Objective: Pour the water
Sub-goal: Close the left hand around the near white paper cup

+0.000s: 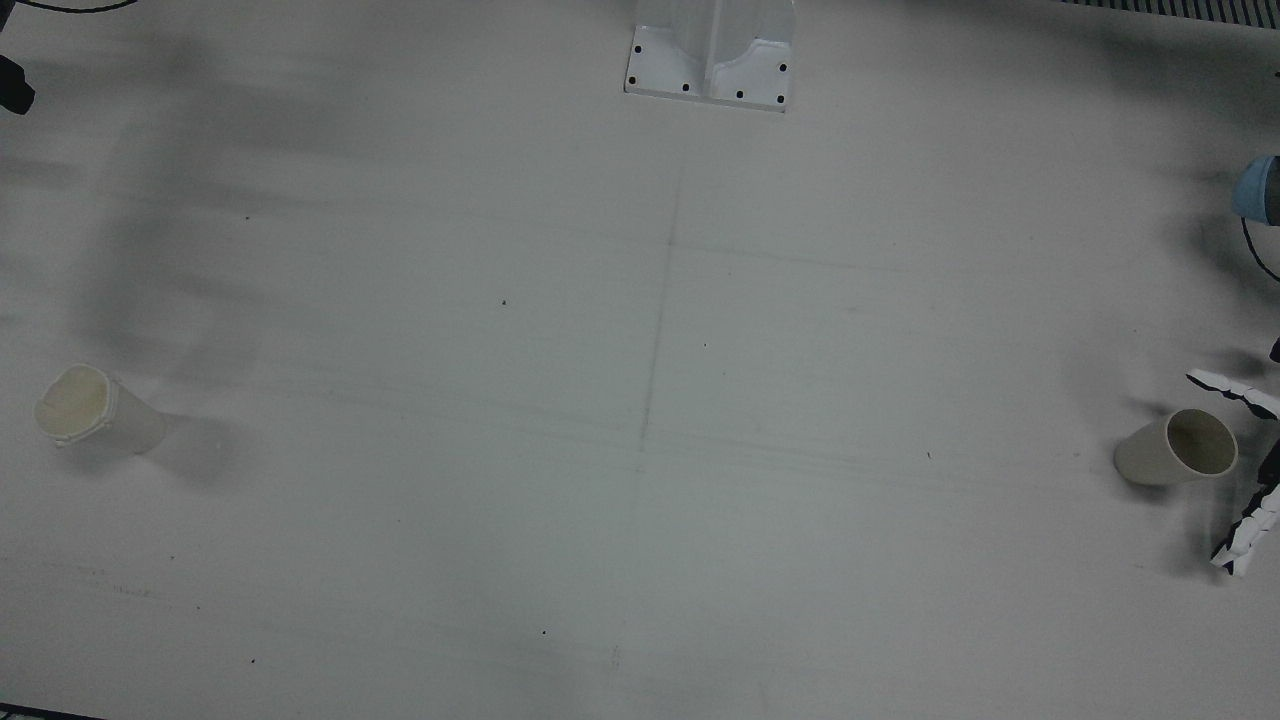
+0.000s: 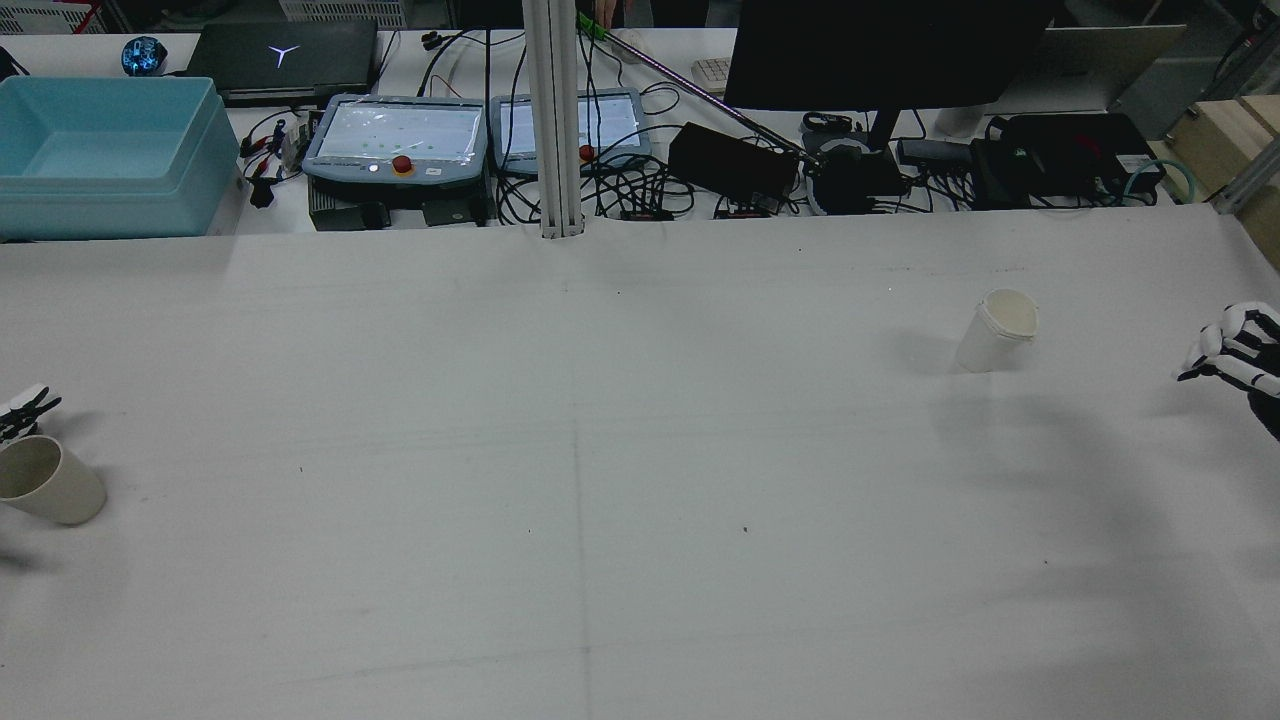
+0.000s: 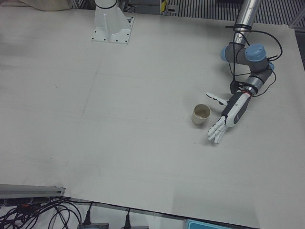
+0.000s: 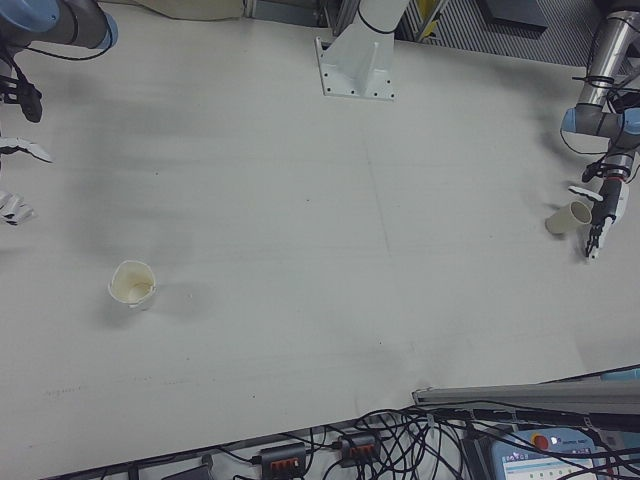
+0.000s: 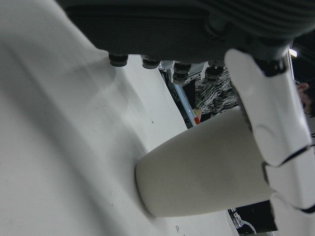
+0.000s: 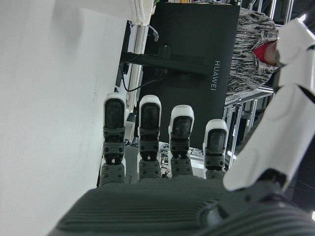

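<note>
Beige cup (image 5: 206,169) fills the left hand view, its wall just beside the pale fingers (image 5: 268,123) of the left hand (image 3: 228,117). Whether they touch it I cannot tell, but the fingers are spread around it rather than closed, so the hand is released, holding nothing.

On a clock face laid over the front view, this cup (image 1: 1178,448) stands at about 3 o'clock well in from the tabletop (image 1: 640,400) edge, upright (it only looks tilted through the lens). A second, white cup (image 1: 85,408) stands far across at 9 o'clock, well apart from the first.

Over on that side, the right hand (image 2: 1235,350) hangs near the edge with fingers apart and empty, some way from the white cup (image 2: 997,330).

By my reading, the task has barely begun: neither cup is lifted, nothing poured. Left to do are the grasp, the carry across, the tilt over the other cup.
</note>
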Controlling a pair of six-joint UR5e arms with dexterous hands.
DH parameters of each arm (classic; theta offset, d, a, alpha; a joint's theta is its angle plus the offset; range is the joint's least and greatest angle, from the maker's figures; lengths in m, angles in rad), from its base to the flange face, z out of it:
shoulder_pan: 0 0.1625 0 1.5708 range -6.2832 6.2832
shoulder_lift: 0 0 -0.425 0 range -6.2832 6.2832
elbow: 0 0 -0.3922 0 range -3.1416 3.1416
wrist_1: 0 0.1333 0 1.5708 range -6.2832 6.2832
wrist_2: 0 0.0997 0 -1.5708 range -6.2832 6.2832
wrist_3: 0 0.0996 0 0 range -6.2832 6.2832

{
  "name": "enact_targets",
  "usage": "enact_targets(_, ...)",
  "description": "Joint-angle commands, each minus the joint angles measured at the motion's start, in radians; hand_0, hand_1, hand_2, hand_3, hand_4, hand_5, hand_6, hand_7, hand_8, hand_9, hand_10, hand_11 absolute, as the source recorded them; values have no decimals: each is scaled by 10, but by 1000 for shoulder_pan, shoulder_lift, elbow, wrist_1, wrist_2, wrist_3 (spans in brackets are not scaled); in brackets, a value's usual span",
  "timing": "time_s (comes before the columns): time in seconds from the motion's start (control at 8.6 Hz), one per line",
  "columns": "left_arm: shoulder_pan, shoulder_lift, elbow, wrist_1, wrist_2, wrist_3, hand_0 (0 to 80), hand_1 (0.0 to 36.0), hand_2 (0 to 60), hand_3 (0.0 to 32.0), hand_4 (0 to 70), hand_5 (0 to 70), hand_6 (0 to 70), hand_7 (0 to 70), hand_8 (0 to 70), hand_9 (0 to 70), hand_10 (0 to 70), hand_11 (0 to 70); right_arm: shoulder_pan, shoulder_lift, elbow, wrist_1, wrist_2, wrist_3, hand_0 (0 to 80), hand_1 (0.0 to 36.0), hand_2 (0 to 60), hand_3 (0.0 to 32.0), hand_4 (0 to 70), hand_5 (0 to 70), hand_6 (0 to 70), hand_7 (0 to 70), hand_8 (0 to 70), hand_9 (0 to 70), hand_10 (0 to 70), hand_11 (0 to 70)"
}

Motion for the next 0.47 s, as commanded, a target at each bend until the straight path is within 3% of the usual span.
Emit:
enact_targets(0.0, 24, -1, -8, 6, 0, 4, 498, 133, 85, 122, 106, 0, 5, 125, 0, 11, 5, 25, 1, 0, 0, 0, -3, 1, 463, 103, 208, 0, 47, 700, 386, 624, 352, 504, 301, 440)
enact_targets(0.35, 48, -10, -25, 18, -2, 7, 517, 149, 78, 122, 110, 0, 10, 132, 1, 12, 5, 26, 1, 0, 0, 0, -3, 1, 463, 103, 197, 0, 30, 700, 371, 604, 340, 491, 297, 435)
